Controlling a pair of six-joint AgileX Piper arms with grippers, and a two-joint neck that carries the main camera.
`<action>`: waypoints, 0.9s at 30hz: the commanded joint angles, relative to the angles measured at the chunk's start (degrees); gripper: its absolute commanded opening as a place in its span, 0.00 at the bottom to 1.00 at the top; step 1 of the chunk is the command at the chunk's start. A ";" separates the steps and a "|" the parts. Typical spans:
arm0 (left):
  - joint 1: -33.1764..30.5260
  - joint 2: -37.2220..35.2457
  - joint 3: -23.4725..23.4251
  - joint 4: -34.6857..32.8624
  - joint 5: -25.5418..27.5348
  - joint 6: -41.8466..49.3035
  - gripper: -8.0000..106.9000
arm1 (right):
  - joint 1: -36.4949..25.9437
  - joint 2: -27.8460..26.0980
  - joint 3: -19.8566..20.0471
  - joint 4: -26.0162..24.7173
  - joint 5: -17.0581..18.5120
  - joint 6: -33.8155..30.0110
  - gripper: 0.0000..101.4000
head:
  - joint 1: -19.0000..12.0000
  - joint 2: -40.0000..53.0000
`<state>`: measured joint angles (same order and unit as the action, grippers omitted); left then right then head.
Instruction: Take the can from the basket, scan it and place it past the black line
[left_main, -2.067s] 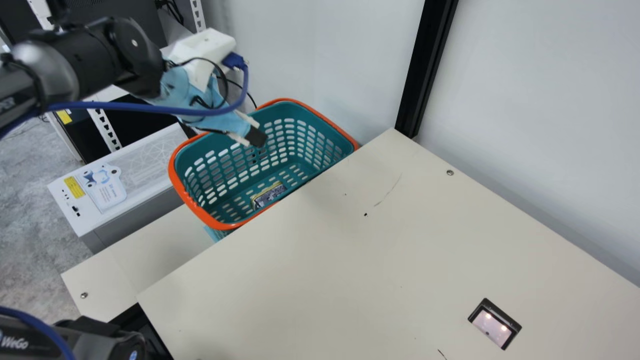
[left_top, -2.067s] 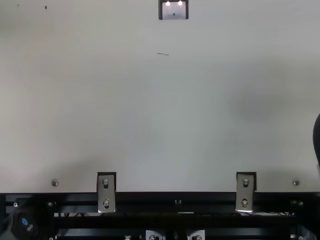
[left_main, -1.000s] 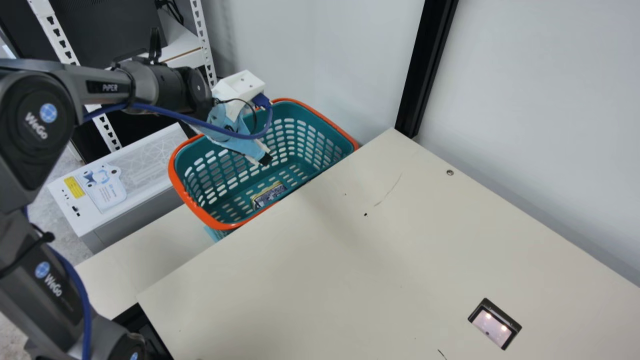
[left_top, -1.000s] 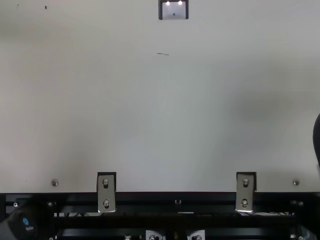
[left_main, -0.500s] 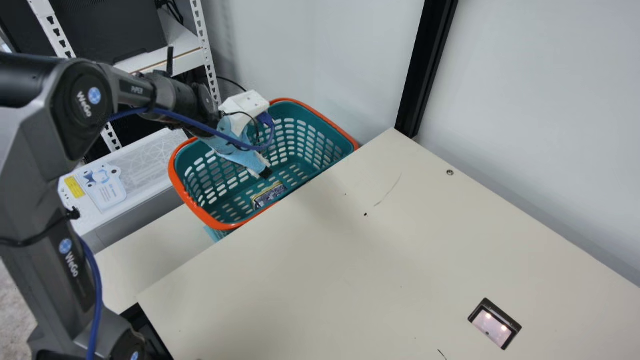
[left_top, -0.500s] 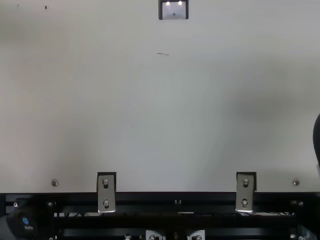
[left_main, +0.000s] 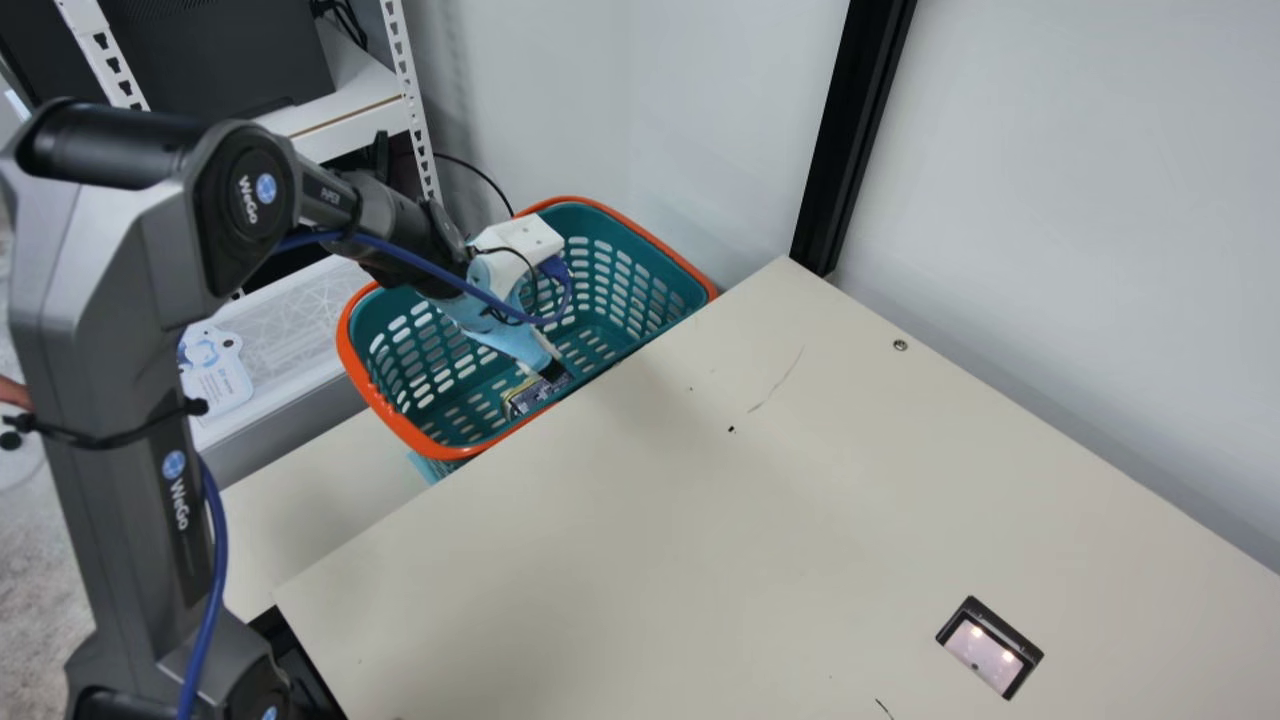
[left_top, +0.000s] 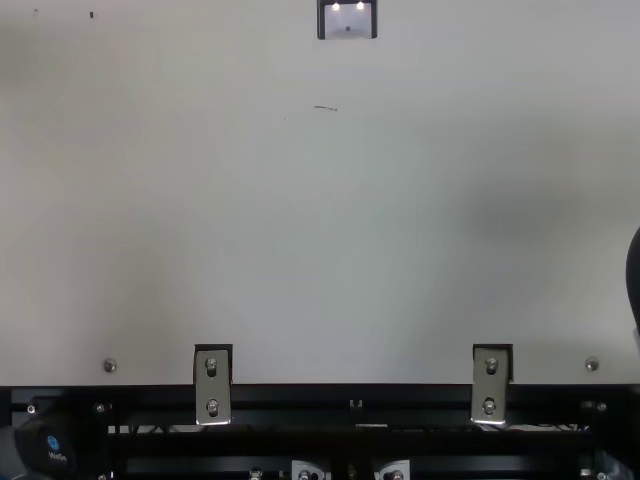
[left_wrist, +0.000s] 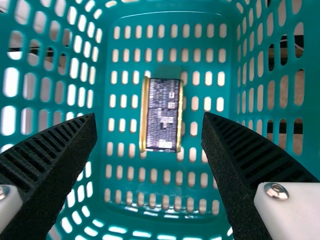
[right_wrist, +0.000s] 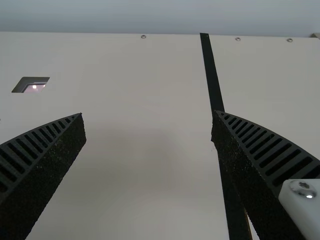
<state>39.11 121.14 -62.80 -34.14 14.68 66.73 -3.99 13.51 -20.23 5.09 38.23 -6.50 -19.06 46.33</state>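
My left gripper (left_main: 550, 371) is lowered into the teal basket (left_main: 360, 388) with the orange rim, just above the can (left_main: 532, 392). In the left wrist view the can (left_wrist: 162, 115) lies on its side on the slotted basket floor, its printed dark side up. There my left gripper (left_wrist: 150, 120) is open, a finger to either side of the can and touching nothing. My right gripper (right_wrist: 149, 117) stands open over the table with nothing between its fingers. Beside its one finger runs the black line (right_wrist: 212, 75). The scanner (left_main: 990, 648) is set into the table.
The cream table (left_main: 700, 520) borders the basket, its edge hiding part of the basket's near side. Behind stand a wall (left_main: 700, 120) and a black post (left_main: 850, 140). A white shelf (left_main: 350, 110) and a white box (left_main: 290, 330) are beyond the left arm.
My left arm has come further into the main view from the left, and its gripper has gone down into the basket toward the can. The can lies where it was.
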 joint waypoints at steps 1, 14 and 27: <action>-0.23 0.84 -0.22 -1.03 -0.07 1.08 0.85 | 0.00 0.00 0.00 0.00 0.00 0.00 1.00 | -3.69 1.76; -1.07 8.18 -2.99 -9.00 -2.21 9.10 0.85 | 0.00 0.00 0.00 0.00 0.00 0.00 1.00 | -3.69 1.76; -0.52 15.56 -8.25 -16.97 -4.21 18.00 0.85 | 0.00 0.00 0.00 0.00 0.00 0.00 1.00 | -3.69 1.76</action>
<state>38.51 136.27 -70.76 -50.46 10.44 84.12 -3.99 13.51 -20.23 5.09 38.23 -6.50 -19.35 46.33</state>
